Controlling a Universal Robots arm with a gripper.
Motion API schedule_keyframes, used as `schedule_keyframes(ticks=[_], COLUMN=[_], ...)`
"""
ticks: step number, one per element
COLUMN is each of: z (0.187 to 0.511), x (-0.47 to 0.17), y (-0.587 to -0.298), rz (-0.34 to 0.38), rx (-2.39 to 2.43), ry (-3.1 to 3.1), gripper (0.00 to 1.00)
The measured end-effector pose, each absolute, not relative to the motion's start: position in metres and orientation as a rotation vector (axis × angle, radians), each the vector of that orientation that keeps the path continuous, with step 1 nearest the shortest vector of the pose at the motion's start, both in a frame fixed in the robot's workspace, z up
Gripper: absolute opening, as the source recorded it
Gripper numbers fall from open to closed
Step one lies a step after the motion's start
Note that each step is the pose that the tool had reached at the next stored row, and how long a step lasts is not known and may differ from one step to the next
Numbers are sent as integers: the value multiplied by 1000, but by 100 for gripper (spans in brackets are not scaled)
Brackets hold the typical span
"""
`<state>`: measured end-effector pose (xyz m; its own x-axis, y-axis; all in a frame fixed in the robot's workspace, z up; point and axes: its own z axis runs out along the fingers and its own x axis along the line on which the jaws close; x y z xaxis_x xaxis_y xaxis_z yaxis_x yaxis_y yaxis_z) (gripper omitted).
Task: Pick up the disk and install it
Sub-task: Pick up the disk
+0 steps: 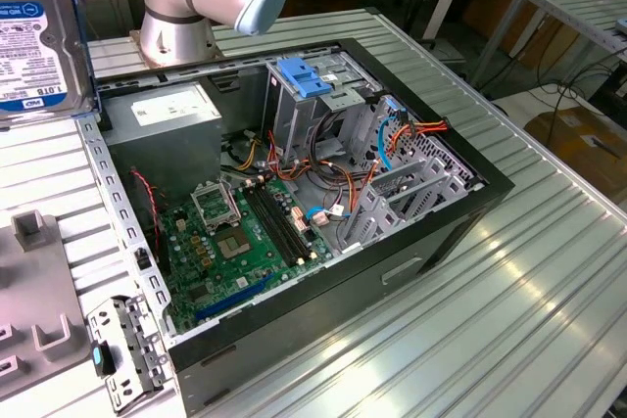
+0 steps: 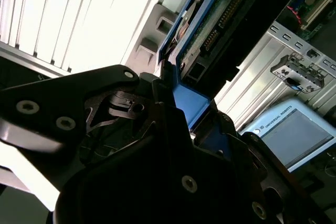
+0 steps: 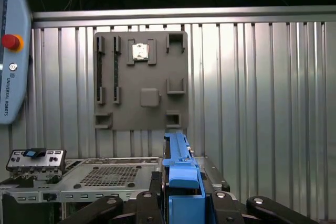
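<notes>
1. Claw: clamped on the disk, blue rail between its fingers, likely for a steady carry.
2. Disk: aloft at the exterior view's left, outside the open computer case on the worktop; not yet installed.
3. Drive cage, blue-handled: inside the case, presumably the bay.

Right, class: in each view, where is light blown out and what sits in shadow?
Exterior view: glare streaks on the ribbed table, computer case evenly lit. Second wrist view: the table burns out white, the gripper is a near-black silhouette holding the dim disk. First wrist view: even light, little glare.
</notes>
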<state>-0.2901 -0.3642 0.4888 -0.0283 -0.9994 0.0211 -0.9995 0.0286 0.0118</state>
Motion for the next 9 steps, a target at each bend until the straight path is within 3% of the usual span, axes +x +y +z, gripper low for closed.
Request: schedule_keyframes(ticks=[9], z=[489], x=[-257], y=[-365], rz=[4], rx=[2171], ry=[-2233], gripper=[37])
